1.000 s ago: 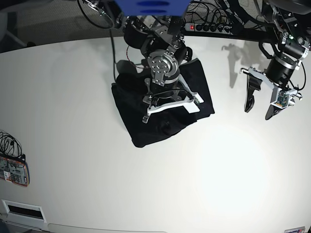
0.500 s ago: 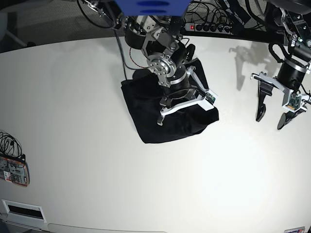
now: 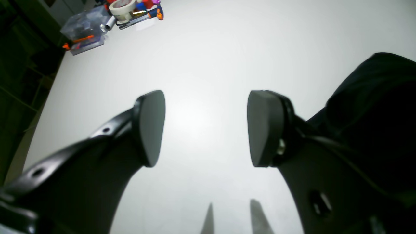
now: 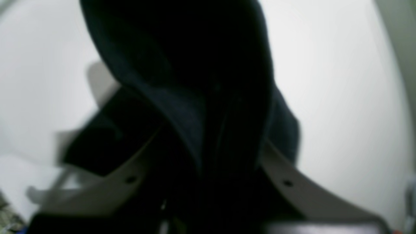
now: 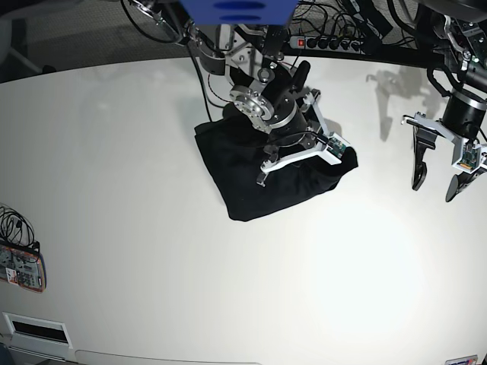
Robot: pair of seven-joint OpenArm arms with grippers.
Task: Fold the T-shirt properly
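The black T-shirt [image 5: 251,179] lies as a folded bundle on the white table [image 5: 152,152], a little behind its middle. My right gripper [image 5: 300,163] sits on the shirt's left part. In the right wrist view black cloth [image 4: 195,65] fills the space between the black fingers [image 4: 130,178]; the jaws look closed on a thick fold and the tips are hidden. My left gripper [image 5: 434,190] hangs open and empty above bare table to the shirt's left. In its wrist view the left gripper [image 3: 204,126] is empty, with a black mass, seemingly the shirt [image 3: 373,91], at the right.
A power strip [image 5: 327,42] and cables lie behind the table's far edge. A small device with cables [image 5: 19,266] sits at the left edge. Tape and tools [image 3: 113,16] are piled at a far corner in the left wrist view.
My right gripper has moved left and slightly back, dragging the shirt bundle with it. My left arm has drawn away to the left, still open.
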